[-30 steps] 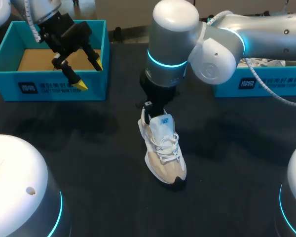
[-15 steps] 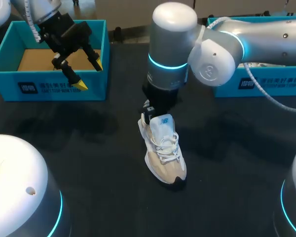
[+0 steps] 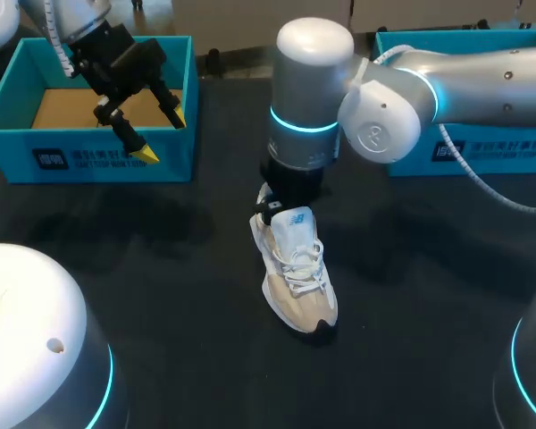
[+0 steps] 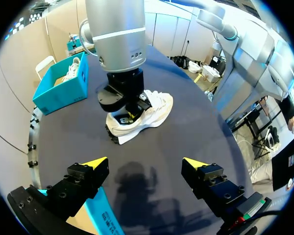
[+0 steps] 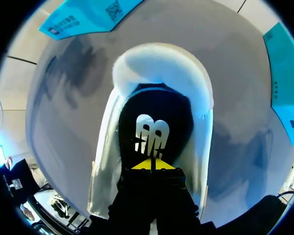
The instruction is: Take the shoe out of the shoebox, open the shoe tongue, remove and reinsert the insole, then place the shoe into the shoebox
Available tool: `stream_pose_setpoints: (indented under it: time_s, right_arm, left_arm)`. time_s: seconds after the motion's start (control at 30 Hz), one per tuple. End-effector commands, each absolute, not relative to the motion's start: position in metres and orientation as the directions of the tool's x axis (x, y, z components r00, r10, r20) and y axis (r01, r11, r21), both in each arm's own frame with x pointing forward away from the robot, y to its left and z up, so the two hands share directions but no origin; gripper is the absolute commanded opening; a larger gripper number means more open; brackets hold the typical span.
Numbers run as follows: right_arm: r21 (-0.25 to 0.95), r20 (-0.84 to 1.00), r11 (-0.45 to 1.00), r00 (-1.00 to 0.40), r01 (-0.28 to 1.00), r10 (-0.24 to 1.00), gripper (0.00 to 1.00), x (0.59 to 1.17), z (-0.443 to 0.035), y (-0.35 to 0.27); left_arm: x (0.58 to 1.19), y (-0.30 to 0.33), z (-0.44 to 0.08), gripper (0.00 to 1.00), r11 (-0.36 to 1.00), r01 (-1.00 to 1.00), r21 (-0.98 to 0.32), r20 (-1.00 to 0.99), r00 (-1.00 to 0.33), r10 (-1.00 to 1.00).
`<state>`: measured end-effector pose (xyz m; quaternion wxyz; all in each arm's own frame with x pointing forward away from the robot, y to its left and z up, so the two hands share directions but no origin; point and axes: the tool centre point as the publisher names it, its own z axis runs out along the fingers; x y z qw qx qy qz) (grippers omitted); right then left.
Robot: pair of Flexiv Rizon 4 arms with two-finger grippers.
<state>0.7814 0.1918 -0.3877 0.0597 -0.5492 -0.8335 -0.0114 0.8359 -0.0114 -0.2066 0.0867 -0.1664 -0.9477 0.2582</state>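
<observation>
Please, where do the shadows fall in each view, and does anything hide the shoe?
Head view: the right arm hides the heel of the shoe. Left wrist view: the left gripper casts its shadow on the table just ahead of it. Right wrist view: the shoe's inside is dark, with grey shadows on the table beside it.

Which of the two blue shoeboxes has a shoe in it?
The right shoebox: the left wrist view shows a white shoe lying inside it. The left shoebox shows only bare brown cardboard.

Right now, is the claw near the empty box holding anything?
No, the left gripper hangs open above the table with nothing in it.
</observation>
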Motion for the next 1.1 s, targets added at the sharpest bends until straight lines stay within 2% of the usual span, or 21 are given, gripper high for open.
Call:
stream_pose_setpoints:
  time_s: [0.03, 0.4, 0.53, 1.1]
  right_arm:
    - [-0.046, 0.101, 0.401, -0.395, 0.915, 0.913, 0.0, 0.786, -0.382, 0.198]
    - [0.027, 0.088, 0.423, -0.423, 0.906, 0.902, 0.0, 0.799, -0.36, 0.214]
    - [0.064, 0.086, 0.423, -0.428, 0.904, 0.9, 0.0, 0.807, -0.367, 0.219]
    - [0.063, 0.016, 0.426, -0.427, 0.903, 0.904, 0.0, 0.821, -0.404, 0.219]
  left_arm:
    - [0.835, -0.011, -0.206, 1.0, 0.813, 0.271, -0.516, 0.078, -0.93, 0.36]
    - [0.835, -0.011, -0.206, 1.0, 0.813, 0.271, -0.516, 0.078, -0.93, 0.36]
    - [0.835, -0.011, -0.206, 1.0, 0.813, 0.271, -0.516, 0.078, -0.93, 0.36]
    - [0.835, -0.011, -0.206, 1.0, 0.813, 0.271, -0.516, 0.078, -0.93, 0.36]
